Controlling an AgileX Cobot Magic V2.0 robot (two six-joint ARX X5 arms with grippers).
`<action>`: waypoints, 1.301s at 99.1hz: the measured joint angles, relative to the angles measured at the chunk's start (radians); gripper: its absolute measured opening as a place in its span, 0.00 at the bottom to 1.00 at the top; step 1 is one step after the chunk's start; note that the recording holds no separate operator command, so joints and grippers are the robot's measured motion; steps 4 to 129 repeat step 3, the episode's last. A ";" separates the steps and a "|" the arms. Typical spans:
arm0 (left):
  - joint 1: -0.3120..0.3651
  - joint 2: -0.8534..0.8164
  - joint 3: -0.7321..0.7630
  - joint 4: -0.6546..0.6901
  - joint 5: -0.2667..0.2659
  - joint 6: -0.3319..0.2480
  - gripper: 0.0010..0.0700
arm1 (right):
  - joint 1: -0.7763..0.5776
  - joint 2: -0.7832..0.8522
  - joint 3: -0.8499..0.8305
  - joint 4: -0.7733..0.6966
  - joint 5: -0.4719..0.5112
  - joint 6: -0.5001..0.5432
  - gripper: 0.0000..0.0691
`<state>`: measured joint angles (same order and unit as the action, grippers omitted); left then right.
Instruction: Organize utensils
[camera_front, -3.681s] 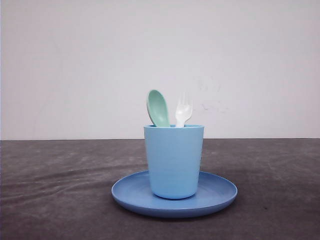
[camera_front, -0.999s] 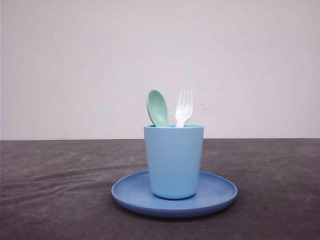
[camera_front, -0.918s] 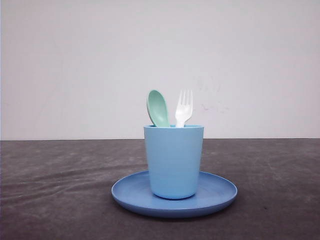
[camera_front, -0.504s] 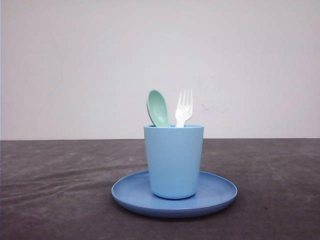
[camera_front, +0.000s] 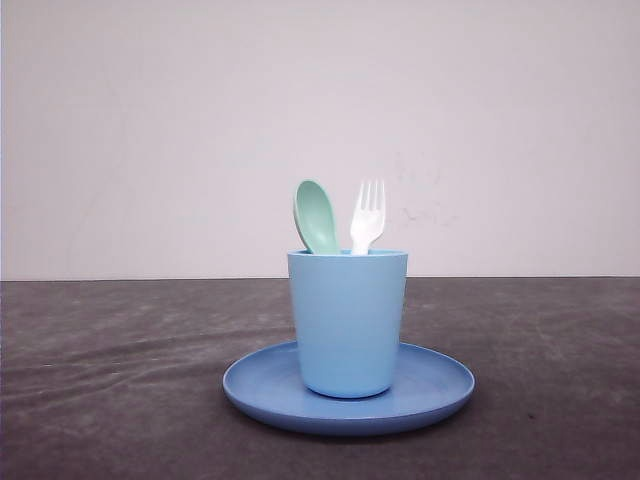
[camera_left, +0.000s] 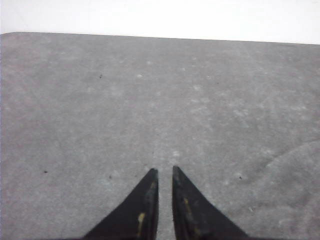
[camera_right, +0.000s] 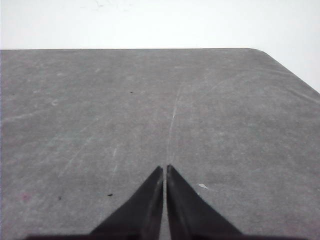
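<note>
A mint-green spoon (camera_front: 317, 215) and a white fork (camera_front: 368, 214) stand upright, heads up, side by side in a light blue cup (camera_front: 347, 320). Their handles are hidden inside the cup. The spoon is on the left and the fork on the right. The cup stands in the middle of a round blue plate (camera_front: 440, 385). My left gripper (camera_left: 165, 170) hangs over bare grey table with only a thin slit between its fingertips and nothing in it. My right gripper (camera_right: 165, 166) is shut and empty over bare table near a rounded corner.
The dark grey table (camera_front: 120, 380) stretches to either side of the plate, with a white wall behind. The left wrist view has the table's far edge (camera_left: 150, 36). The right wrist view has a rounded table corner (camera_right: 260, 52).
The fork's head looked blurred in the oldest picture and is sharp and still now. Spoon, cup and plate have not moved.
</note>
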<state>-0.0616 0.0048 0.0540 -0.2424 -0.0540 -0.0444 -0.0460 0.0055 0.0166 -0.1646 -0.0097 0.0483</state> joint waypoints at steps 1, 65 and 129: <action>0.000 0.000 0.000 0.000 0.000 0.000 0.02 | 0.000 0.000 0.000 0.000 0.000 0.000 0.01; 0.000 0.000 0.000 0.000 0.000 0.000 0.02 | 0.000 0.000 0.000 0.000 0.000 0.000 0.01; 0.000 0.000 0.000 0.000 0.000 0.000 0.02 | 0.000 0.000 0.000 0.000 0.000 0.000 0.01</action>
